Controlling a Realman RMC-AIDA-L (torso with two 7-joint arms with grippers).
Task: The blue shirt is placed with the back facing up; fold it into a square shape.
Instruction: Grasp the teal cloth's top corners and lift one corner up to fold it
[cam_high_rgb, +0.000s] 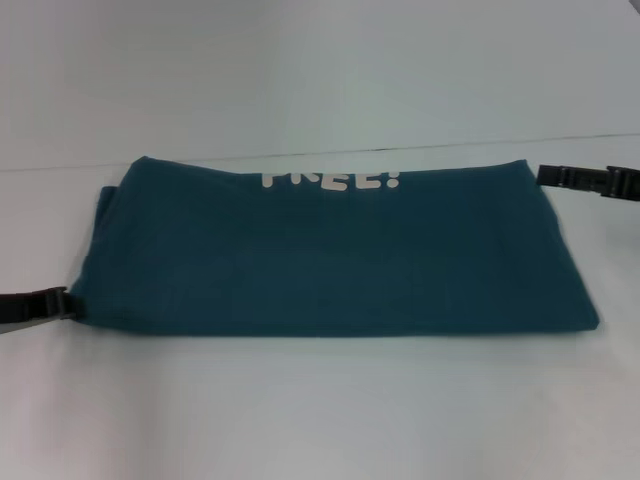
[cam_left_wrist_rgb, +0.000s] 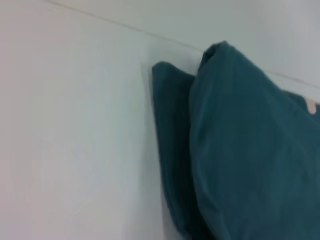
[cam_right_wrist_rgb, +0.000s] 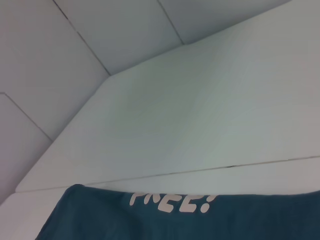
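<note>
Blue shirt (cam_high_rgb: 330, 255) folded, long axis left-right; my left gripper (cam_high_rgb: 55, 303) at near-left corner, right gripper (cam_high_rgb: 565, 177) at far-right; finger states: cannot tell.

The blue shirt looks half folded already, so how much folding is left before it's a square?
Done: the blue shirt lies on the white table as a wide band, lettering upward. In hand: the left gripper sits at its near left corner, the right gripper at its far right corner. Left: folding the band's ends inward into a square.

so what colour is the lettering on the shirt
White lettering on the blue shirt, clearest in the right wrist view.
</note>
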